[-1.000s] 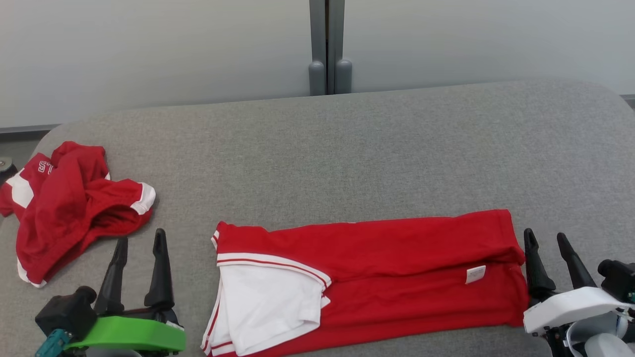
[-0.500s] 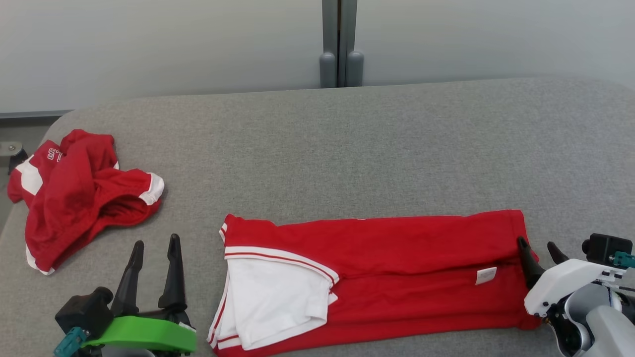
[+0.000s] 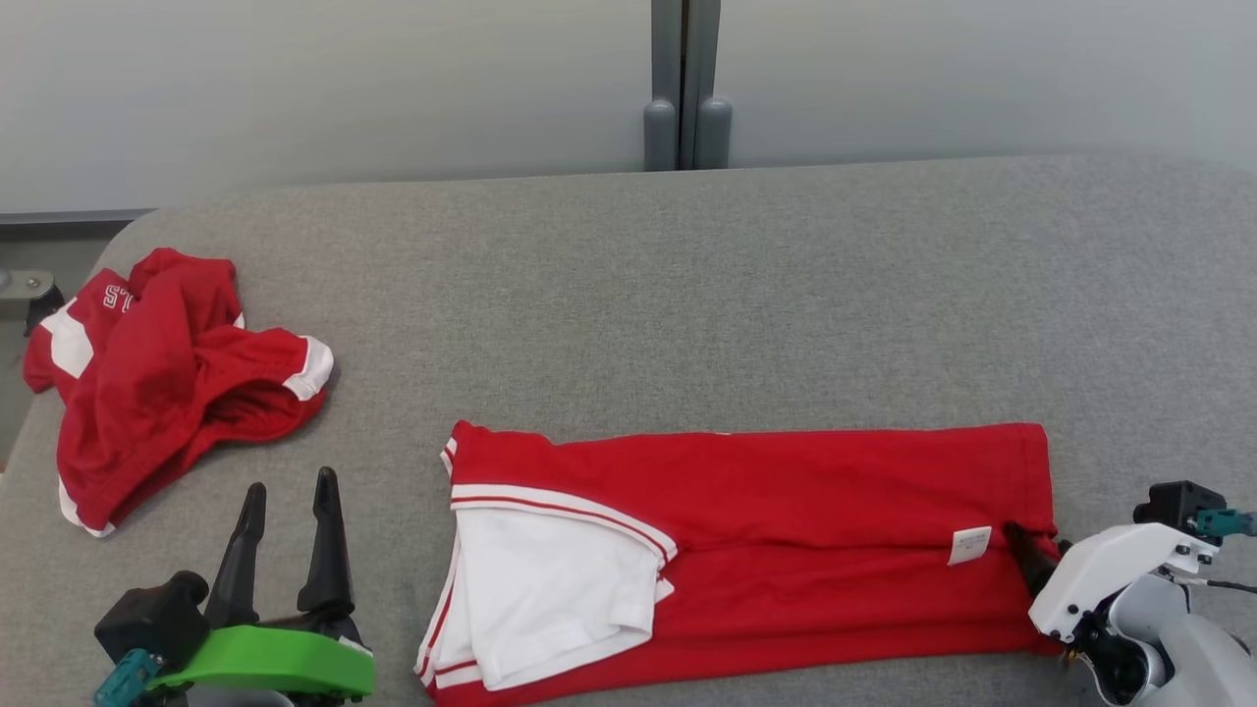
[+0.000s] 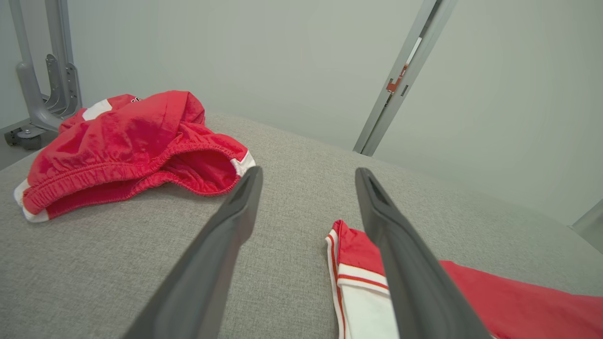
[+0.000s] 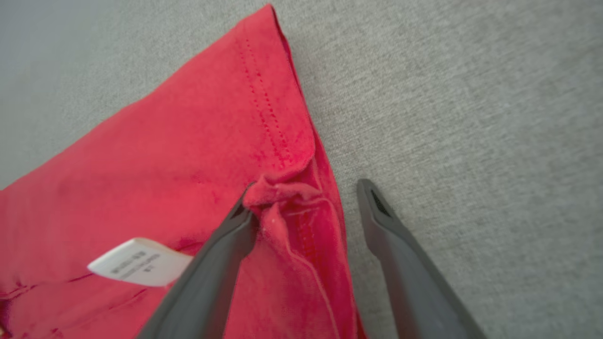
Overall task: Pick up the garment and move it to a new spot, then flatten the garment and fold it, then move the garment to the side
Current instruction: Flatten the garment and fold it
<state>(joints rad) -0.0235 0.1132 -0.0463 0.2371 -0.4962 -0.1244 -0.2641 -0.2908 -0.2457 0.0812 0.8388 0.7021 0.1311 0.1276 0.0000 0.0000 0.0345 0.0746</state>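
Two red garments are pictured on the grey table [image 3: 687,295]; where is the folded shirt [image 3: 786,511]? (editor)

Laid flat at the near middle, well apart from the crumpled shorts [image 3: 167,383] at left; the left gripper [image 3: 291,481] is held spread near its sleeve end; the right gripper [image 5: 307,188] is spread too, one finger against the bunched hem, nothing grasped. (photographer)

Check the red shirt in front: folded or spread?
Folded lengthwise: the red shirt lies as a long band, one layer lapped over another.
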